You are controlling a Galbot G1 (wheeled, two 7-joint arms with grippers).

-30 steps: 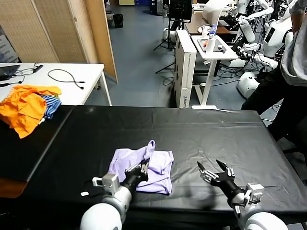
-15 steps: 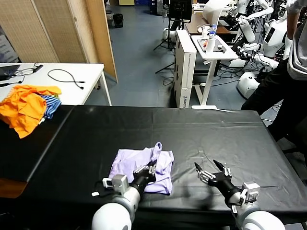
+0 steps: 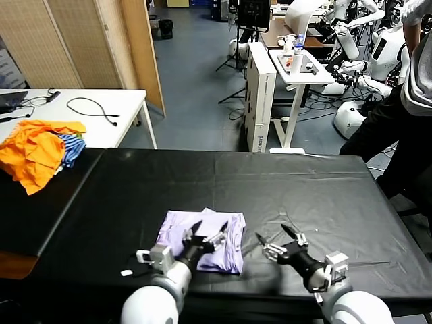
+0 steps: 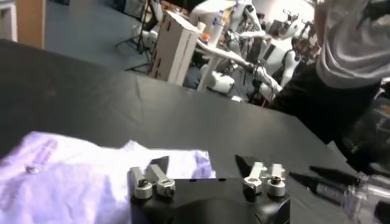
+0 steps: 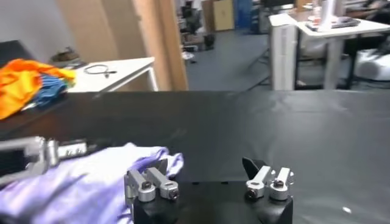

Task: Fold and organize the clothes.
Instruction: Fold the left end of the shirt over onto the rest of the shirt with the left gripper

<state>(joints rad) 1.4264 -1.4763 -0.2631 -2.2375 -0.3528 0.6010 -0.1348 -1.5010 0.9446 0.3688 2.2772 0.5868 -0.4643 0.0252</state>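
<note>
The shirt (image 3: 202, 240) is lying folded in a flat square on the black bench (image 3: 324, 196), near the front edge. The left gripper (image 3: 205, 235) is hanging right over the shirt with its fingers spread wide, holding nothing. The right gripper (image 3: 275, 241) is sitting just beside the shirt's right edge, also wide open and empty. Orange clothes (image 3: 32, 150) are lying far off at the left.
</note>
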